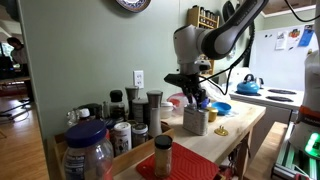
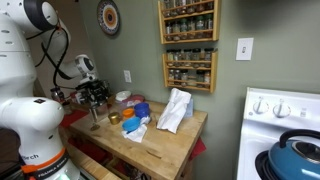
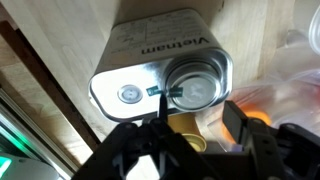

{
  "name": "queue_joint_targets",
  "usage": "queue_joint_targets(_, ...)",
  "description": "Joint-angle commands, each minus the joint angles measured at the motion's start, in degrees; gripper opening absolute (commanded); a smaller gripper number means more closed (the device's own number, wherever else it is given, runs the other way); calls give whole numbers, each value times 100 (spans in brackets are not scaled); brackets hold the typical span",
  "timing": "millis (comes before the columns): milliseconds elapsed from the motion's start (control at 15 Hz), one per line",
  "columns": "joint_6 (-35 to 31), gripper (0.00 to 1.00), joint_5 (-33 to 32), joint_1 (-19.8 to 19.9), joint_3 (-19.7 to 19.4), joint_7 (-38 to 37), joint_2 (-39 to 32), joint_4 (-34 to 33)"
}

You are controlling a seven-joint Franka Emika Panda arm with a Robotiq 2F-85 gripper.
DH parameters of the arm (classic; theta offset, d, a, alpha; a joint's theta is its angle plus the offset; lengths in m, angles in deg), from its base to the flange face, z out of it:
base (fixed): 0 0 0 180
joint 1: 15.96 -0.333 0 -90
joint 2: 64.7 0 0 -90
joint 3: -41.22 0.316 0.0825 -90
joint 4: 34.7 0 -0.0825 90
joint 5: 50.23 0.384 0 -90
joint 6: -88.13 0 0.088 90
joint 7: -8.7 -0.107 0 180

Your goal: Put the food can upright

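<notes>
The food can (image 3: 150, 70) is a silvery-grey metal tin with a pale label. It stands upright on the wooden table, and the wrist view looks down on its top with a round lid (image 3: 193, 85). It also shows in both exterior views (image 1: 195, 122) (image 2: 96, 120). My gripper (image 3: 198, 118) is open and empty, just above the can (image 1: 196, 98) (image 2: 97, 98). Its fingers are spread and do not touch the can. A small yellow-orange jar (image 3: 190, 128) shows between the fingers, down on the table.
Dark-lidded jars and shakers (image 1: 140, 105) stand by the wall, with more in front (image 1: 95, 150) (image 1: 163, 155). A blue bowl (image 1: 222, 108), a white bag (image 2: 175, 110) and a white cloth (image 2: 132, 126) lie on the wooden table (image 1: 240, 122). A stove with a blue kettle (image 1: 249, 85) stands beyond.
</notes>
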Motion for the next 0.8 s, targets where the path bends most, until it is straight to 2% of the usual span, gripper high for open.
queue_joint_targets(0,248,92,29,-152,-157,180,-16,-250)
queue_joint_targets(133,396,100,139,-111,-196,491,203,-286)
queue_joint_targets(333,560,100,334,-46,-258,940,540,-308)
queue_joint_targets(600,757,100,1027,88,-395,2364,1074,-282)
queue_joint_targets(733,989,100,1696,123,-492,3362,1303,-322)
